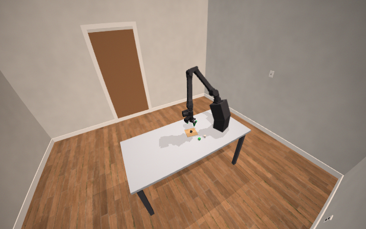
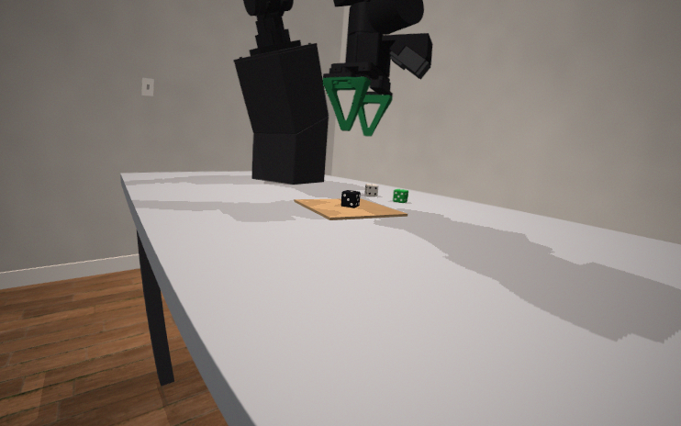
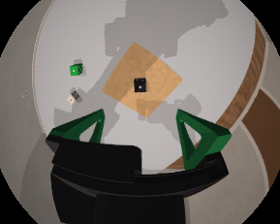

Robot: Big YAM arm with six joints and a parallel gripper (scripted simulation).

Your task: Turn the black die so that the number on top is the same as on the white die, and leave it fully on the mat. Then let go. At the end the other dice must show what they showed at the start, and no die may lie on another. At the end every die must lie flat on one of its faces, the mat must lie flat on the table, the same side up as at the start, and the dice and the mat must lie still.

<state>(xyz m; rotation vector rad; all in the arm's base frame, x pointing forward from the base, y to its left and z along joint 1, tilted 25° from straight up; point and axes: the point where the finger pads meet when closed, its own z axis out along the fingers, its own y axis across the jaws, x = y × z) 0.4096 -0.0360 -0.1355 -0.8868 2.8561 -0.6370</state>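
The black die (image 2: 351, 198) lies flat on the tan mat (image 2: 350, 207), near its middle; it also shows in the wrist view (image 3: 140, 83) and in the top view (image 1: 191, 131). The white die (image 2: 371, 189) and the green die (image 2: 399, 196) lie on the table beside the mat, apart from each other. In the wrist view the white die (image 3: 72, 98) sits below the green die (image 3: 76, 69). My gripper (image 2: 357, 124) with green fingers hangs high above the mat, open and empty. The top of the black die shows a single pip.
The arm's black base (image 2: 285, 113) stands on the table behind the mat. The table's left edge (image 2: 137, 222) is some way from the mat. A brown door (image 1: 118, 71) is in the far wall.
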